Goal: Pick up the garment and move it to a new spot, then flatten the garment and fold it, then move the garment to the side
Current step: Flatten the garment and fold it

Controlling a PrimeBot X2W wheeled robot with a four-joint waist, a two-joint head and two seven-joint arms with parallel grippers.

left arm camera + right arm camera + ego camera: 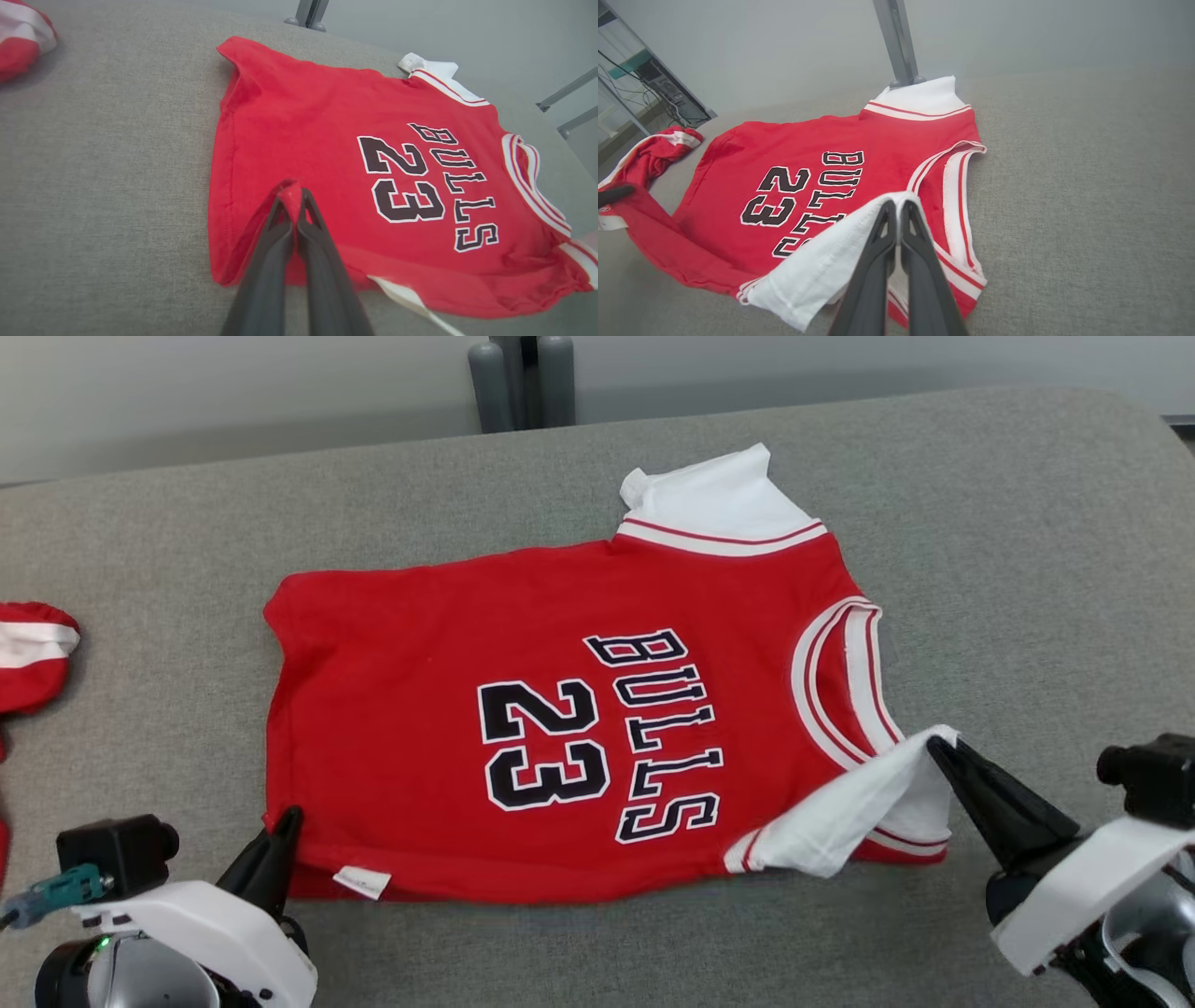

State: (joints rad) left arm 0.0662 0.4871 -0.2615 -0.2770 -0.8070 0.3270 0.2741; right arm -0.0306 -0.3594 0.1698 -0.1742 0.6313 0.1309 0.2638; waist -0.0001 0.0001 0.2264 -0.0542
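- While it lies spread on the grey cloth-covered counter (pixel 1027 569), the garment (pixel 523 709), a small red jersey with white sleeves, fills the middle of the head view. It is printed side up, with its hem toward 9 o'clock and its neck opening toward 3 o'clock.
- Most of it rests flat; only the near edge is held up, at two points.
- As a judgement, it is thin knit, light and limp, neither fragile nor slippery. It would sag between holds and drag a little on the rough counter cloth.
- Corners and seams look like the best places to take hold: the hem corners and the sleeve cuffs. Two holds set well apart would keep an edge taut for a fold.
- "BULLS" (pixel 653 737) and "23" (pixel 541 742) are printed in black with white outlines and read sideways, letter tops toward 3 o'clock.
- A white tag (pixel 362 881) sits at the near hem; its print is too small to read.
- At 7 o'clock, the left end effector (pixel 285 821) has its jaws pinched together on a peak of red cloth at the near hem corner.
- At 4 o'clock, the right end effector (pixel 938 747) is clamped on the near sleeve (pixel 859 803) and holds it up like a tent.
- The far sleeve (pixel 719 499) lies flat at 1 o'clock.
- Another red and white cloth (pixel 33 653) sits at 9 o'clock, well apart from the garment.
- Grey posts (pixel 523 378) stand beyond the counter at 12 o'clock.
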